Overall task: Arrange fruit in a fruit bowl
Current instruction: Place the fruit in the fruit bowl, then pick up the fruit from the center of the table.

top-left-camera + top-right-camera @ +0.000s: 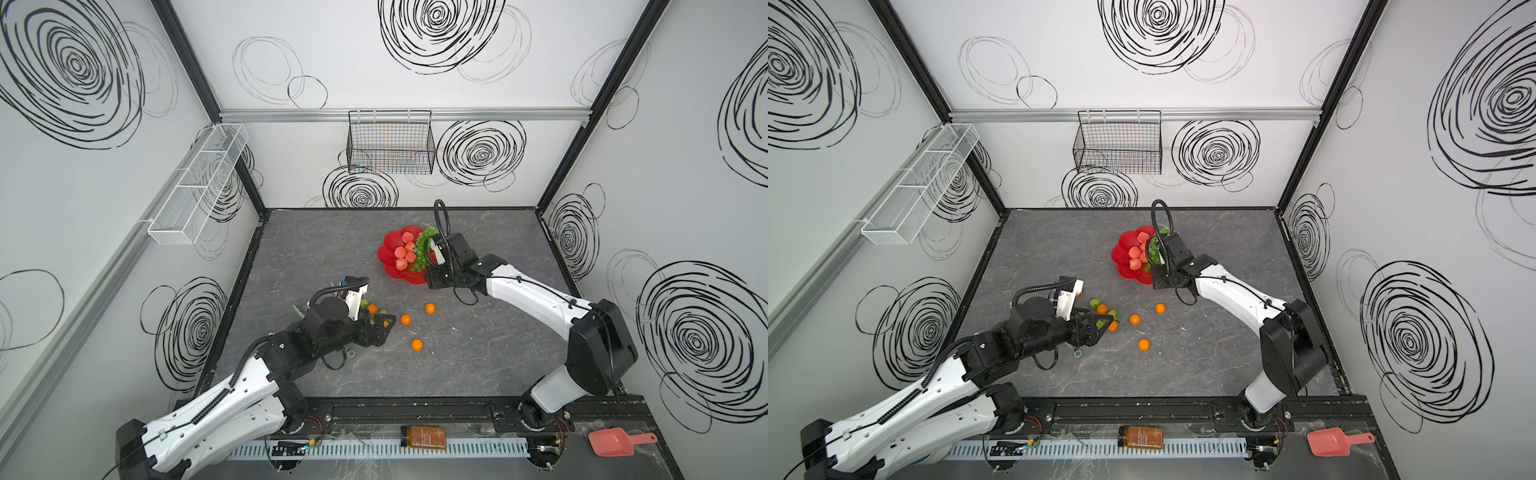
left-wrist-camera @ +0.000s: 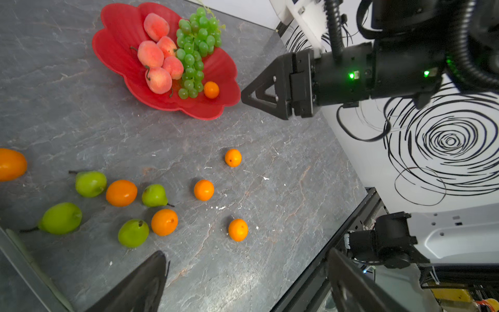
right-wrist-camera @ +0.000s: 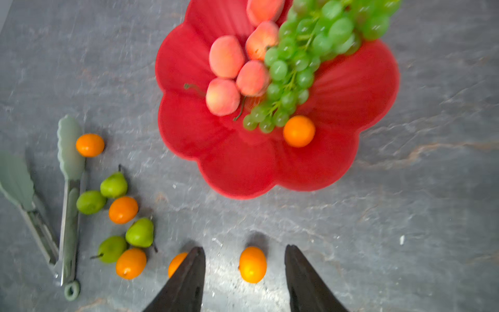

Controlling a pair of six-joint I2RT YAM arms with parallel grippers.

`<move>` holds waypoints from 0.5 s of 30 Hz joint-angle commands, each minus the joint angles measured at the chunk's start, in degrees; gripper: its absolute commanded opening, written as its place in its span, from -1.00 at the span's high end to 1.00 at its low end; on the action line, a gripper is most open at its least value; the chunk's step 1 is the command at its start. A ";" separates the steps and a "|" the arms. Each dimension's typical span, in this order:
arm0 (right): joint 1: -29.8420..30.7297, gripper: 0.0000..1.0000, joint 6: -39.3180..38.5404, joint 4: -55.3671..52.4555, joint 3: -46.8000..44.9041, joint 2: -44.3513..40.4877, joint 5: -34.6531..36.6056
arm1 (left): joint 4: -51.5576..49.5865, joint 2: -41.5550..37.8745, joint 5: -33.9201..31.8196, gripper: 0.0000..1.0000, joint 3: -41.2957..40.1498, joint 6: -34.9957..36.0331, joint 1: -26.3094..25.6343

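Hovering over the near part of the grey surface (image 2: pixel 270 162), the left tool (image 2: pixel 247 251) is spread wide and empty, with green pears (image 2: pixel 90 183) and orange tangerines (image 2: pixel 204 190) scattered just ahead of it. Farther back, the right tool (image 3: pixel 244 247), apart and holding nothing, hangs just beside the near rim of the scalloped red fruit bowl (image 3: pixel 243 173), which holds five peaches (image 3: pixel 226 56), a bunch of grapes (image 3: pixel 305 48) and one tangerine (image 3: pixel 299 131).
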 commanded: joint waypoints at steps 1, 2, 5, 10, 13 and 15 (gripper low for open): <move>1.68 0.02 3.35 0.82 -4.01 -2.99 2.24 | 0.63 -1.51 -3.23 -0.92 -2.43 -3.94 -2.61; 2.29 0.04 4.06 1.06 -5.40 -3.90 2.35 | 1.09 -1.73 -3.63 -0.92 -3.22 -4.74 -3.53; 4.00 0.04 6.01 1.75 -8.92 -5.79 2.87 | 3.21 -2.11 -4.93 -0.92 -5.79 -7.07 -6.48; 5.29 -0.01 8.14 2.40 -11.82 -5.96 2.83 | 8.42 -1.20 -4.27 -0.92 -9.80 -10.14 -8.59; 5.38 -0.02 8.02 2.53 -11.90 -4.35 2.51 | 10.90 0.06 -2.56 -0.92 -10.45 -10.58 -8.05; 5.38 -0.02 7.85 2.39 -11.38 -3.09 2.77 | 11.27 0.74 -2.10 -0.92 -10.01 -10.17 -7.42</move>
